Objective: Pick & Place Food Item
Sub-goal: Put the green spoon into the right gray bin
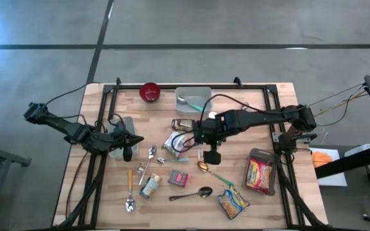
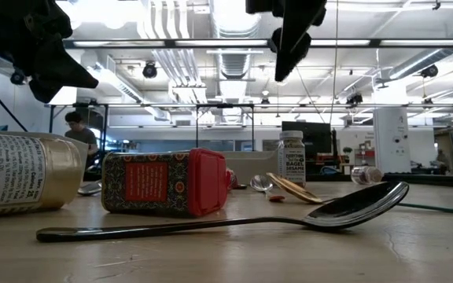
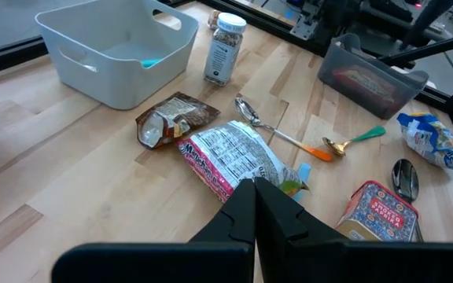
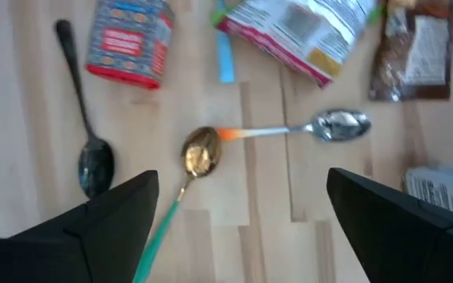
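The right gripper hangs over the middle of the table with its fingers spread wide and nothing between them. Directly under it lie two spoons: a gold spoon with a green handle and a silver spoon with an orange handle, their ends almost meeting. Just beyond them, on the far side from the gripper's wrist camera, is the pink-and-white food pouch, flat on the wood and apart from the fingers. A brown snack packet lies beside the pouch. The red spice tin rests on its side near a dark spoon.

The left gripper waits at the left side of the table, its fingers pressed together and empty, pointing toward the same pouch. The white bin stands at the table's far edge, a red bowl next to it.
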